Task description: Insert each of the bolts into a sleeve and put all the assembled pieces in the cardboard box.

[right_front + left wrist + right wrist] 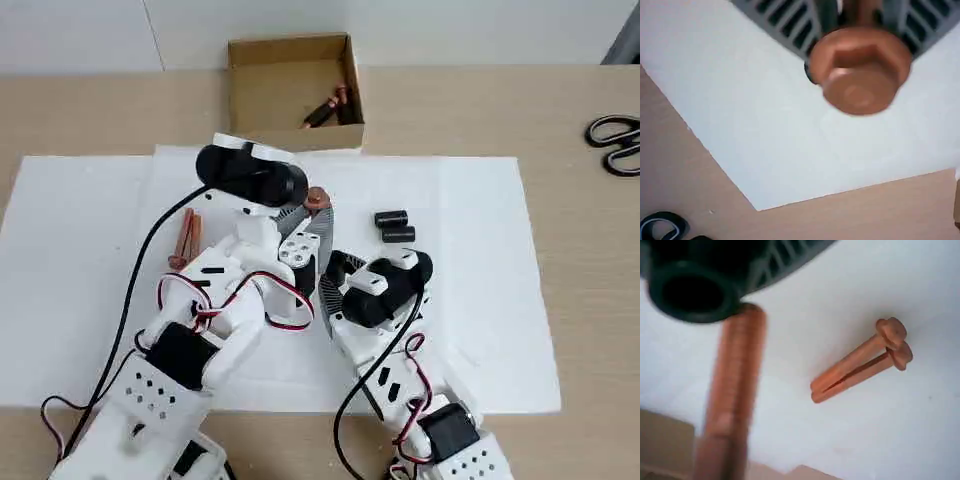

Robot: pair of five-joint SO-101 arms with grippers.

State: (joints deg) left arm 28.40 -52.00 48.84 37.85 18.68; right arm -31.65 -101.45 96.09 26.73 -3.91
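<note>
My left gripper point(312, 207) is shut on a copper bolt point(318, 198) just above the white paper, in front of the cardboard box point(250, 90). Its hexagonal head point(860, 70) faces the left wrist camera between the grey fingers point(785, 20). My right gripper point(336, 268) is shut on a black sleeve point(690, 292), whose open end faces the right wrist camera. The held bolt's threaded shaft point(732, 400) ends right beside the sleeve's rim, not inside it. Two loose bolts point(186, 238) point(860, 362) lie side by side on the paper. Two loose sleeves point(394, 226) lie to the right.
The box holds assembled pieces point(328, 108) in its right corner. Scissors point(615, 143) point(660, 225) lie on the wooden table at the far right, off the white paper point(480, 300). The two arms stand close together mid-paper.
</note>
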